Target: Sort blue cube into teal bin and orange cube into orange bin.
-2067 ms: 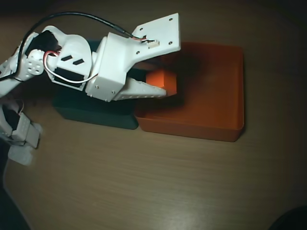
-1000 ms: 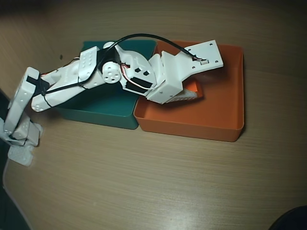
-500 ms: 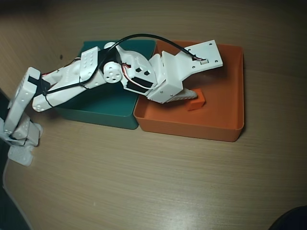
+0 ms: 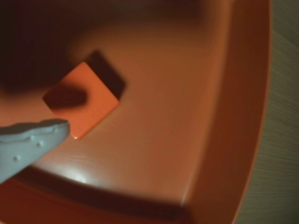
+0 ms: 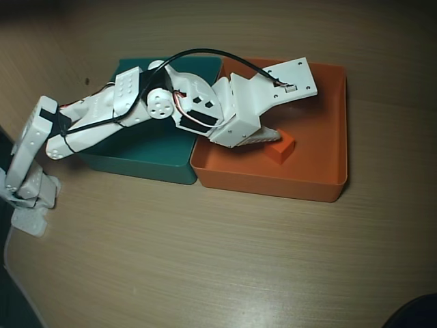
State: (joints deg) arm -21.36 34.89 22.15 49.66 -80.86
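Observation:
The orange cube [image 4: 86, 100] lies flat on the floor of the orange bin [image 4: 233, 116], near its middle in the overhead view [image 5: 281, 149]. My gripper [image 5: 272, 139] hangs low over the orange bin [image 5: 321, 123], right beside the cube. In the wrist view one pale fingertip [image 4: 46, 133] shows at the lower left, at the cube's corner, and the jaws look open with nothing held. The teal bin [image 5: 136, 160] stands touching the orange bin's left side, largely covered by my arm. The blue cube is not in view.
Both bins sit on a wooden table [image 5: 218, 260]. My arm's base [image 5: 27, 191] stands at the left edge. A dark object [image 5: 416, 314] shows at the lower right corner.

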